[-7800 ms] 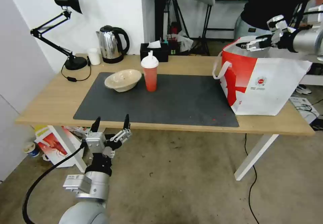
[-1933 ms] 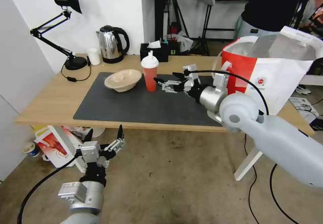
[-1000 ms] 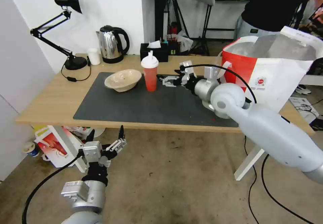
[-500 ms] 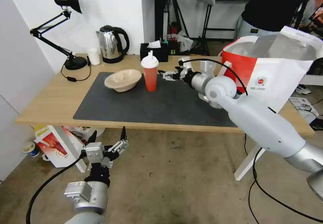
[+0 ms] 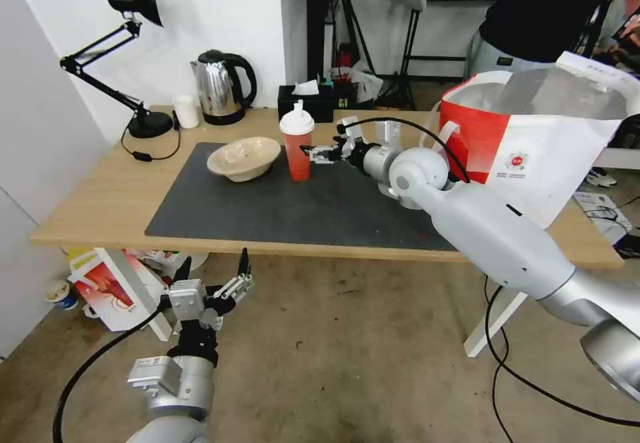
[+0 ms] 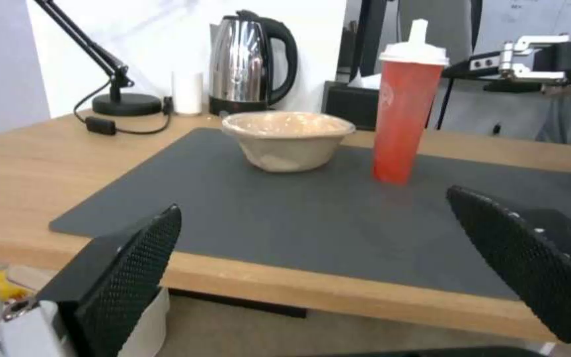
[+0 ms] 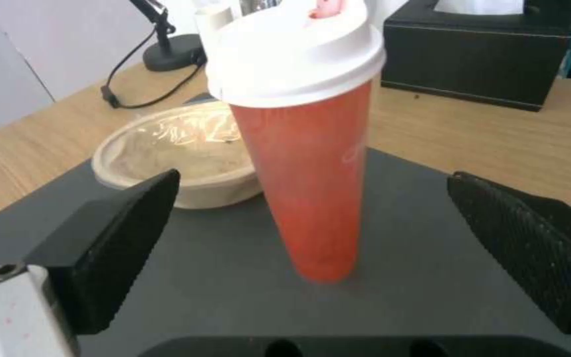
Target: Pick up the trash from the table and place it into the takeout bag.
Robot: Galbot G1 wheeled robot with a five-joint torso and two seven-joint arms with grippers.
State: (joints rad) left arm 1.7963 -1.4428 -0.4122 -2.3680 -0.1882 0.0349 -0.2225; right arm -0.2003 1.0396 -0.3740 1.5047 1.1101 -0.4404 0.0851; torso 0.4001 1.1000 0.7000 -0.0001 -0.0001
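The red drink cup (image 5: 297, 148) with its white domed lid stands upright on the dark mat (image 5: 320, 210) of the table (image 5: 100, 190). My right gripper (image 5: 319, 154) is open at the cup's right side, fingertips level with its upper half. In the right wrist view the cup (image 7: 305, 173) rises just ahead, between the two black fingers (image 7: 107, 238). The beige bowl (image 5: 243, 158) sits left of the cup. At the table's right end stands the takeout bag (image 5: 533, 143), mouth open. My left gripper (image 5: 213, 278) is held open in front of the table's front edge, a little above the table top.
Along the back edge are a desk lamp (image 5: 150, 123), a small white cup (image 5: 187, 111), a kettle (image 5: 223, 86) and a black tissue box (image 5: 307, 103). A smaller red-and-white paper bag (image 5: 107, 290) lies on the floor under the table. A person stands behind the takeout bag.
My right arm has come down from over the takeout bag and slid left across the mat until its open fingers reach the red cup. The left arm has barely shifted.
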